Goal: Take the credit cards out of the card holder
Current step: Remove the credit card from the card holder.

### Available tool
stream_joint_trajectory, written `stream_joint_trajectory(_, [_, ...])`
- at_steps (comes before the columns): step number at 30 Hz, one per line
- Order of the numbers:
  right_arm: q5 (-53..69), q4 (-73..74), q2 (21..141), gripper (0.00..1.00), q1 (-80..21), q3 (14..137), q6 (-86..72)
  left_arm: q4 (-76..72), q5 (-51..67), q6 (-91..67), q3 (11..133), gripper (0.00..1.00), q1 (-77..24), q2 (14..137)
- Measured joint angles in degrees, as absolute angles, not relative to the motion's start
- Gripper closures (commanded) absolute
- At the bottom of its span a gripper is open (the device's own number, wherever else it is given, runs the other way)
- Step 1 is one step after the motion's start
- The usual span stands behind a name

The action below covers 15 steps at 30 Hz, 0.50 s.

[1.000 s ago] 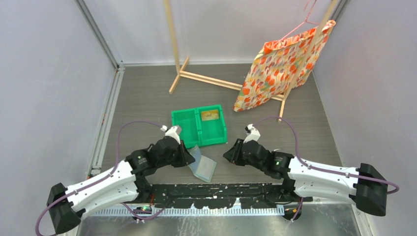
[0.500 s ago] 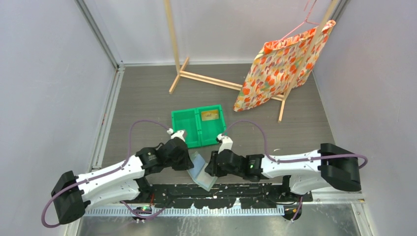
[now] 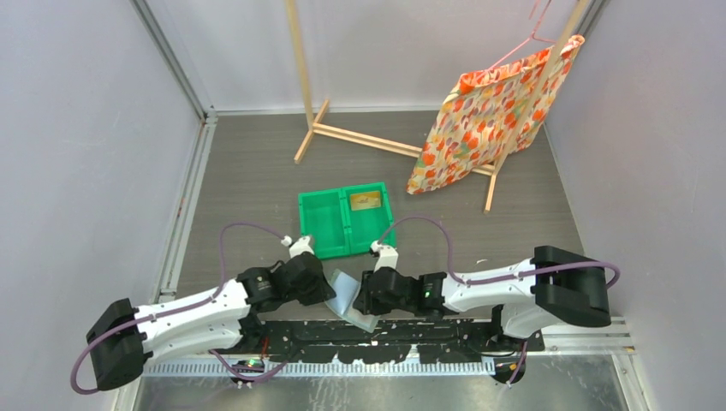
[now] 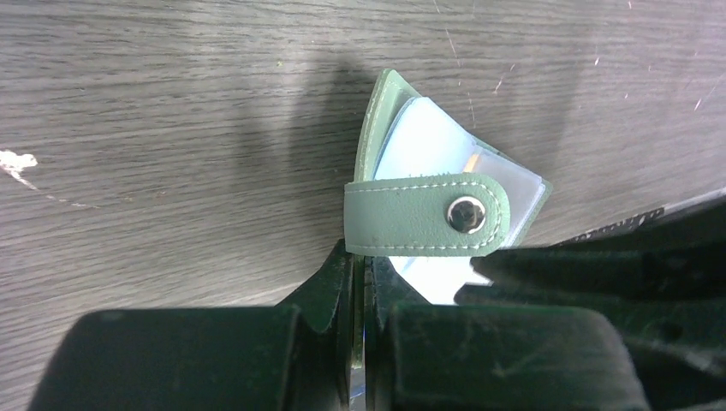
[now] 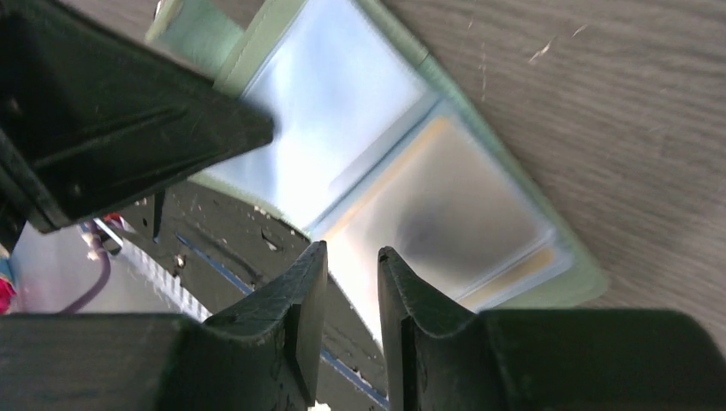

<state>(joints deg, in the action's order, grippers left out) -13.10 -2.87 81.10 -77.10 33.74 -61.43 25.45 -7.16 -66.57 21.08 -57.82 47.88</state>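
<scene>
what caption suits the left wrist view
Left end effector pinching the edge of a grey-green stitched bifold card holder, snap strap showing, against grey wood-grain table

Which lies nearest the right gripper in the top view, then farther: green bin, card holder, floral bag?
From the right gripper:
1. card holder: at its fingertips.
2. green bin: just beyond, table middle.
3. floral bag: hanging far back right.

One card holder (image 3: 347, 295); one green bin (image 3: 324, 218); one tan card (image 3: 365, 201); one wooden rack (image 3: 360, 137); one floral bag (image 3: 488, 120).
</scene>
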Motion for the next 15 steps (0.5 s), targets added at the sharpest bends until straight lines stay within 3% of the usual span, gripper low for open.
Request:
stream_joint_trajectory(9, [-14.2,-3.0,82.6,0.7,-78.7,33.0,-65.5,23.4,-11.6,-72.1,23.1,0.97,-60.0,53.9])
stream_joint_trajectory(15, [-17.1,-0.8,78.2,0.69,-77.7,29.9,-68.4,23.3,-11.6,-73.1,23.2,0.56,-60.1,51.9])
